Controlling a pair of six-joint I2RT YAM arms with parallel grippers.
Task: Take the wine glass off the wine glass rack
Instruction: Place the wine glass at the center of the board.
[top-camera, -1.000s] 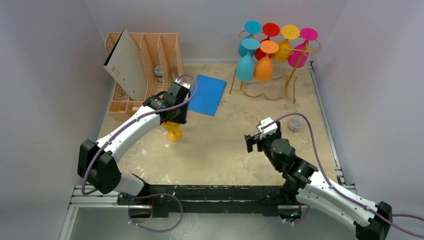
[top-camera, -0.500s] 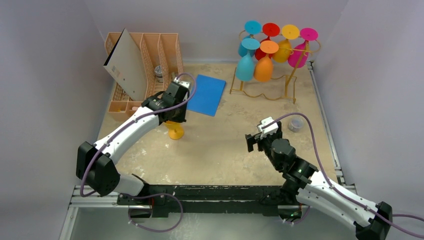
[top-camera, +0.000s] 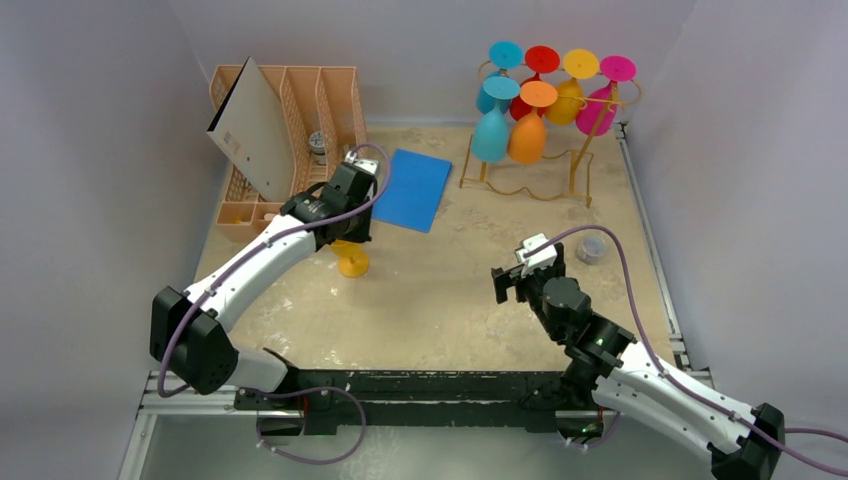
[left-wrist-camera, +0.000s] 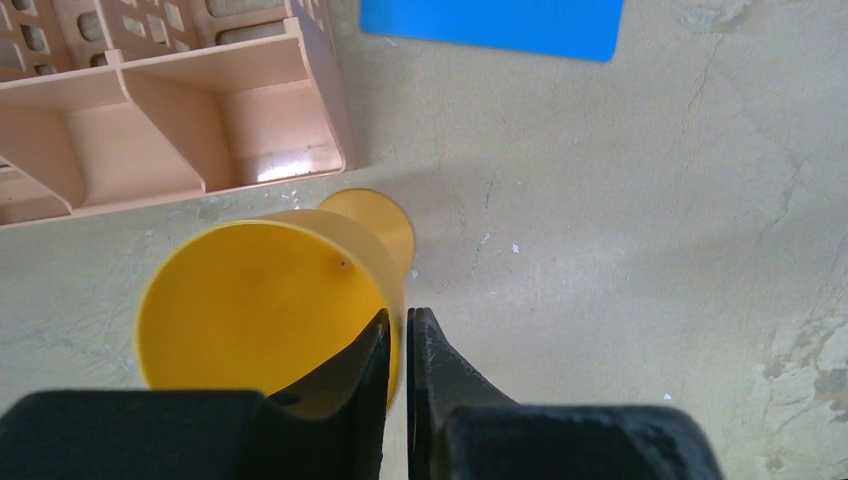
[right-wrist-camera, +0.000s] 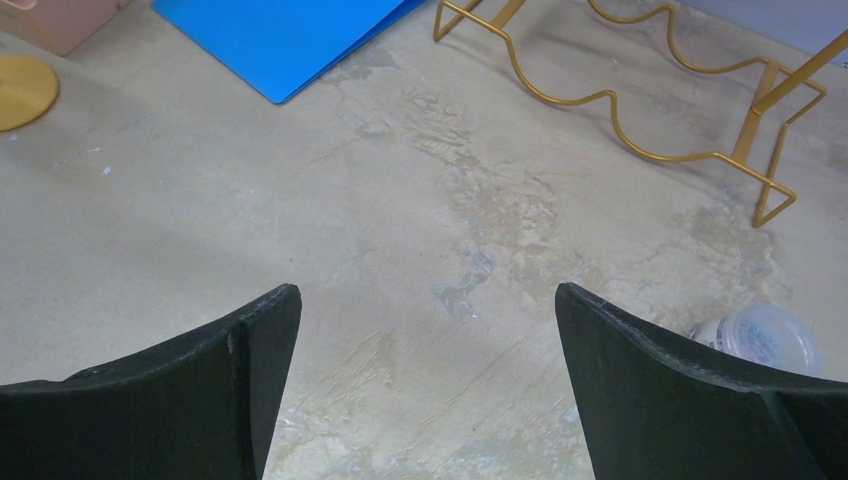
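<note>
My left fingers (left-wrist-camera: 398, 328) are clenched on the rim of the yellow plastic wine glass (left-wrist-camera: 260, 310), one finger inside the bowl and the other outside, with the thin wall pinched between them. The glass is upright, its round foot apparently resting on the tabletop (top-camera: 440, 300), just beside the near corner of the peach slotted plastic organizer (left-wrist-camera: 150, 110) on the left. It is well apart from the tall gold wire wine glass rack (top-camera: 578, 168) at the far right.

So I judge the main part done: this glass is off the rack and seems to be set down. What I think is left is to release the rim and lift clear without tipping the glass.

Six other coloured glasses (top-camera: 527, 135) hang upside down on the rack, untouched. My right fingers (right-wrist-camera: 425, 300) are spread wide and grasp nothing, hovering over bare tabletop on the near right, with the rack's wavy lower bar beyond them.
</note>
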